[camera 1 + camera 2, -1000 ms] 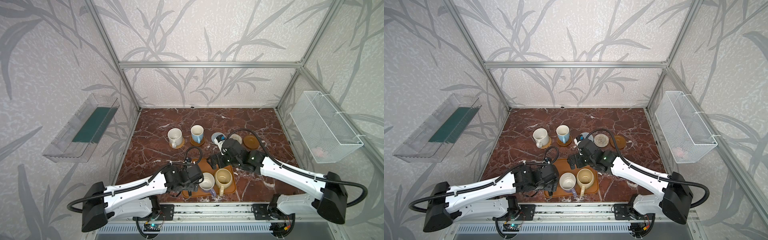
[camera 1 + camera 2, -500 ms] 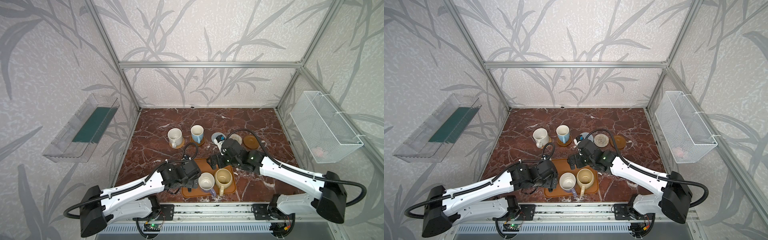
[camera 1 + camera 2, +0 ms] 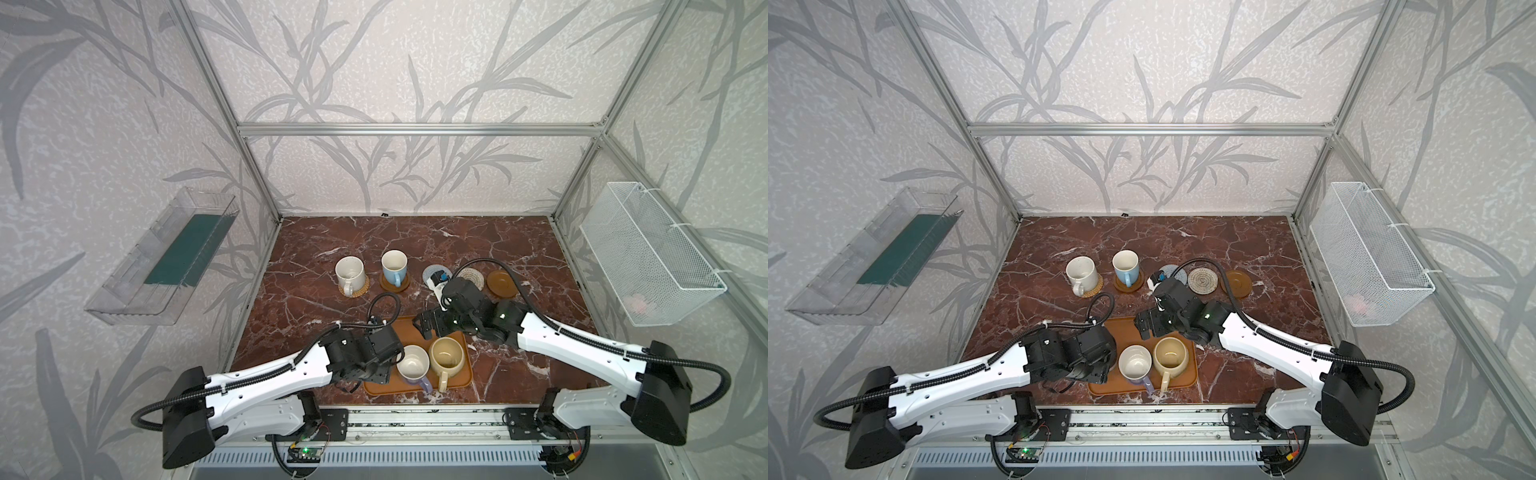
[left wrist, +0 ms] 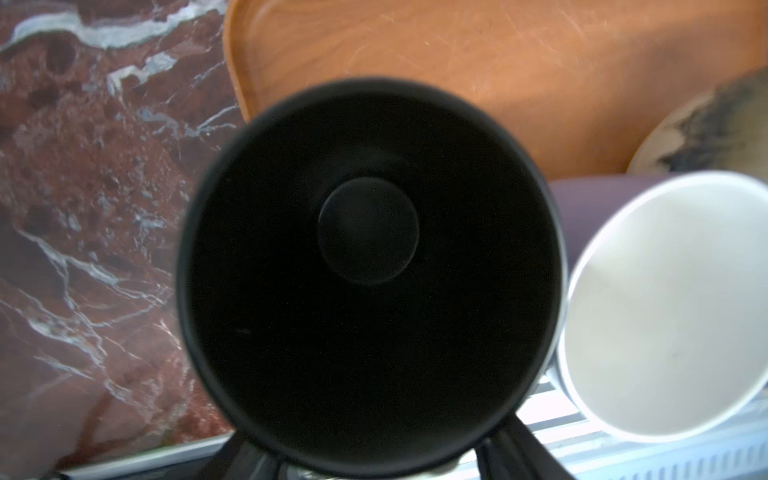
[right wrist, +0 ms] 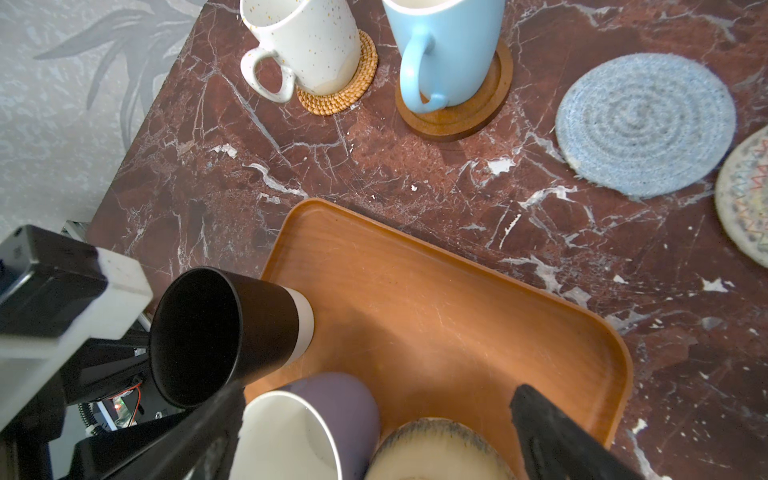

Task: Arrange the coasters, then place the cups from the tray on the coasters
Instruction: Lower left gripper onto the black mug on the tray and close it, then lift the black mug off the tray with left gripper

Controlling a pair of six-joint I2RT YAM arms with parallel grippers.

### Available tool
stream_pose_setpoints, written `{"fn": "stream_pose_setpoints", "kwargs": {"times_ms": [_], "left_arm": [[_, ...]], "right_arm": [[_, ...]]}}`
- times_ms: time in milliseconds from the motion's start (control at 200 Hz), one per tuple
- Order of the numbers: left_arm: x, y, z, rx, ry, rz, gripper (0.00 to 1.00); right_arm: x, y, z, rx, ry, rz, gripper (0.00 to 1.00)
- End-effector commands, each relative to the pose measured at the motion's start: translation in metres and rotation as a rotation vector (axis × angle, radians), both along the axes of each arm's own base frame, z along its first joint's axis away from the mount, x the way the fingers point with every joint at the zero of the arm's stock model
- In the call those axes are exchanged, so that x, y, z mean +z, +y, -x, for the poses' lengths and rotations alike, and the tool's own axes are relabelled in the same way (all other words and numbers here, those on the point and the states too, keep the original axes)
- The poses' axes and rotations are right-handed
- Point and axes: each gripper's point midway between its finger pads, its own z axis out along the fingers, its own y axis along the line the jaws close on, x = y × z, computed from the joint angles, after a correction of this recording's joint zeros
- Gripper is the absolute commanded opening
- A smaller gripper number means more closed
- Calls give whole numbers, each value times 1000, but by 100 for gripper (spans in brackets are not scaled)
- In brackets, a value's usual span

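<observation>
- Tray (image 5: pixel 415 316): it lies at the near edge of the marble table (image 3: pixel 415 241) and carries three cups. The black mug (image 5: pixel 224 332) stands in one corner by the rim, the lavender mug (image 5: pixel 332 399) is just beside it, and the cream-yellow mug (image 3: pixel 446 357) comes next. Crowding is the hazard here: a skewed lift of the black mug could clip the lavender one, or catch the low rim and tip.
- Left arm: it is stretched low with the wrist pointing down, so the left gripper (image 3: pixel 381 371) is over the black mug. Dark fingers (image 4: pixel 511 449) sit close against the mug's wall; I cannot tell whether they grip it.
- Right arm: it reaches over the tray's far side. The right gripper (image 3: pixel 426 328) is spread wide and empty. The two arms are close enough that they could collide.
- White mug (image 3: pixel 350 270) on the rattan coaster (image 5: pixel 345 99) and light blue mug (image 3: pixel 394 266) on a brown coaster (image 5: pixel 465 120): both are placed.
- Grey-blue coaster (image 5: pixel 644 124), cream-beige woven coaster (image 3: pixel 1202 280) and brown saucer coaster (image 3: pixel 1237 283): all three are bare, in a row.
</observation>
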Motion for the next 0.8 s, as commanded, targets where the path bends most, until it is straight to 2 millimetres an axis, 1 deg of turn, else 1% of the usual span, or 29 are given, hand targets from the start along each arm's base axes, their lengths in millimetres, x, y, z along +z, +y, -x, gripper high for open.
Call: {"fn": "stream_pose_setpoints", "kwargs": {"times_ms": [0, 75, 95, 110, 140, 210, 280, 365, 415, 445, 520, 640, 700, 730, 795], "left_arm": [[-7, 3, 2, 11, 9, -20, 58], [-6, 5, 0, 18, -7, -23, 55], [-6, 6, 0, 18, -9, -26, 52], [-5, 5, 0, 17, -12, -24, 48], [-4, 5, -1, 17, -18, -20, 45], [-3, 8, -2, 22, -28, -26, 44], [-3, 10, -3, 21, -39, -39, 36], [-6, 8, -3, 18, -31, -38, 35], [-8, 7, -2, 18, -26, -33, 31], [-9, 6, -2, 17, -25, -30, 28], [-7, 6, -4, 18, -36, -24, 27], [4, 6, -8, 16, -84, 16, 25], [8, 3, -8, 13, -105, 69, 19], [9, 2, -9, 18, -117, 87, 14], [11, 4, -11, 36, -136, 104, 9]], "right_arm": [[6, 2, -1, 5, -2, -16, 99], [6, 3, 0, 6, 0, -20, 99], [6, 3, 0, 6, 0, -19, 99], [5, 3, 0, 6, 1, -18, 99], [6, 3, 0, 5, 1, -20, 99], [5, 5, 0, 11, 8, -24, 99], [3, 8, 0, 15, 15, -27, 99], [3, 12, 1, 26, 25, -37, 99], [4, 15, 3, 43, 31, -46, 99], [5, 16, 4, 52, 31, -52, 99], [9, 19, 5, 64, 23, -68, 99], [12, 20, 6, 76, 20, -81, 99], [12, 21, 7, 81, 22, -84, 99], [12, 22, 8, 83, 22, -86, 99], [13, 22, 7, 87, 18, -87, 99]]}}
